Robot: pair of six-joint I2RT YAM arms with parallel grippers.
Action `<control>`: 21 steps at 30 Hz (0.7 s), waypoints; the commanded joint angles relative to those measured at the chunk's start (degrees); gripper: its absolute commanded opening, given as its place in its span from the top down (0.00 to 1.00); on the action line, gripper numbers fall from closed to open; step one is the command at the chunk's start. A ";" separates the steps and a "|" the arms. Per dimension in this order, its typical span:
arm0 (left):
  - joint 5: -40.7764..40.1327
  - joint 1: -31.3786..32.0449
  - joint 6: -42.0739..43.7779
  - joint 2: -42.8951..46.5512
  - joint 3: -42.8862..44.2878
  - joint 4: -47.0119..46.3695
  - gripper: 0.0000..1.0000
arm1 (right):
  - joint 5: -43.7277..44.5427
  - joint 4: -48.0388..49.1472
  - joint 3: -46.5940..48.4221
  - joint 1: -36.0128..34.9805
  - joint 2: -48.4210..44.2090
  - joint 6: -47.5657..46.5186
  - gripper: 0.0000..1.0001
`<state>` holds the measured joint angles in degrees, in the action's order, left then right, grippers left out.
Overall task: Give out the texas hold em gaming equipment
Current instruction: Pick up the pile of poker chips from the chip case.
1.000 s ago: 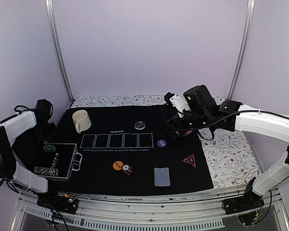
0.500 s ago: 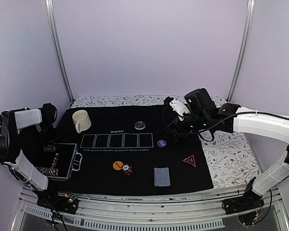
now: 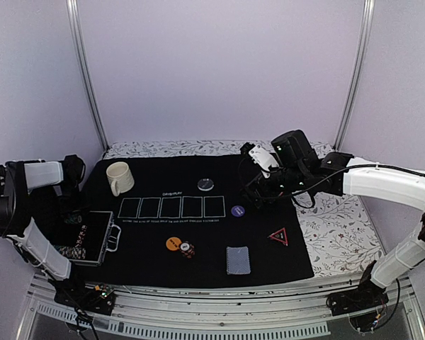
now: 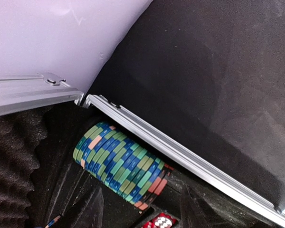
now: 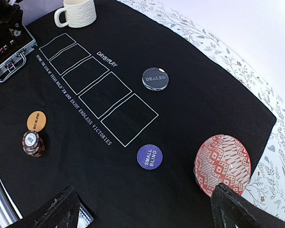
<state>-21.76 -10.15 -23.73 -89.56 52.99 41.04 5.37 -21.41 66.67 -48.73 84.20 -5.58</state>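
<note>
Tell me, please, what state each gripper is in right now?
Left gripper: cannot be told; its jaws do not show clearly in any view.
Right gripper: open, holding nothing.

The black mat (image 5: pixel 190 109) says DAYBYPLAY and ENJOY ENDLESS VICTORIES. The black disc (image 5: pixel 155 79) says DEALER. At its six o'clock, the purple disc (image 5: pixel 149 156) says SMALL BLIND. The orange disc (image 5: pixel 36 120) says BIG BLIND.
</note>
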 commanded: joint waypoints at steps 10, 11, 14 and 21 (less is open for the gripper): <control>2.85 -0.67 0.44 -2.42 -2.49 -4.04 0.56 | -0.70 -0.66 -0.42 0.32 -0.23 0.20 0.01; 3.17 -0.66 0.44 -2.31 -2.72 -4.28 0.56 | -0.75 -0.65 -0.33 0.37 -0.13 0.30 0.01; 4.01 -0.56 0.74 -2.29 -2.81 -4.55 0.61 | -1.06 -0.70 -0.33 0.38 -0.09 0.52 0.01; 6.28 0.03 1.32 -1.96 -2.96 -4.54 0.66 | -1.02 -1.48 -0.47 0.37 -0.14 0.71 0.01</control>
<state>-21.34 -10.35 -22.68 -90.21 51.86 39.27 5.19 -22.15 66.67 -48.69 84.20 -5.39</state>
